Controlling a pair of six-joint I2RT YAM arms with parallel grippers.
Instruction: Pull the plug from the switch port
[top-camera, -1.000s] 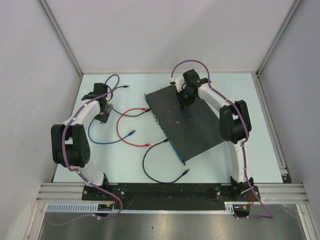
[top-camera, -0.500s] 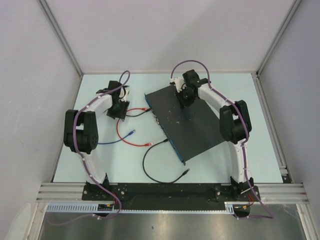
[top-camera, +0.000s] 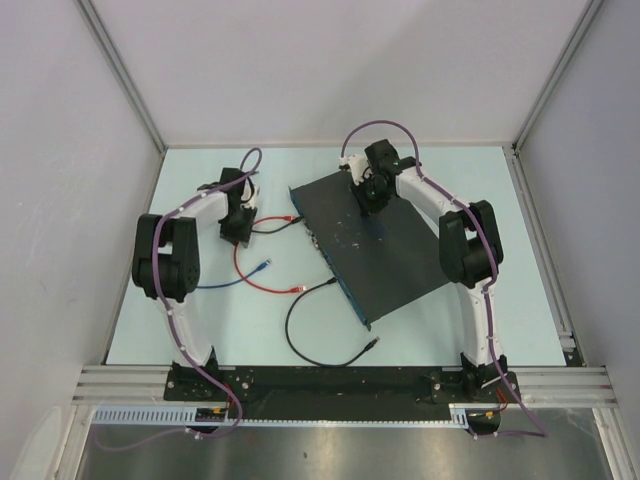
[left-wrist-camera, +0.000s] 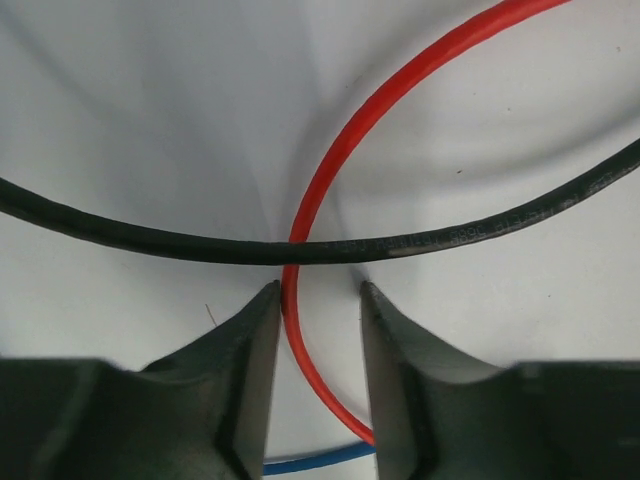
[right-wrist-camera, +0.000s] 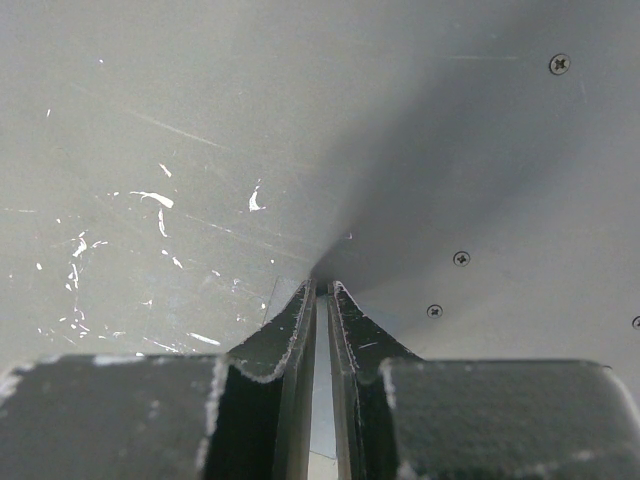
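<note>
The black switch (top-camera: 385, 250) lies askew on the right half of the table, its socket edge facing left. A black cable (top-camera: 272, 227) runs into a port at the far end of that edge, ending in a plug (top-camera: 298, 218). My left gripper (top-camera: 238, 222) hovers low over this cable, left of the switch. In the left wrist view the gripper (left-wrist-camera: 318, 292) is open, with the red cable (left-wrist-camera: 330, 170) between the fingers and the black cable (left-wrist-camera: 150, 240) crossing just ahead. My right gripper (top-camera: 372, 205) is shut, tips down on the switch's scuffed top (right-wrist-camera: 200, 150).
A second black cable (top-camera: 300, 335) loops from a nearer port towards the front edge. A red cable (top-camera: 245, 272) and a blue cable (top-camera: 225, 283) lie left of the switch; the blue one also shows in the left wrist view (left-wrist-camera: 310, 462). Walls enclose the table.
My left arm has swung right towards the switch, bringing its gripper over the black and red cables. The right arm and the switch have not moved.
</note>
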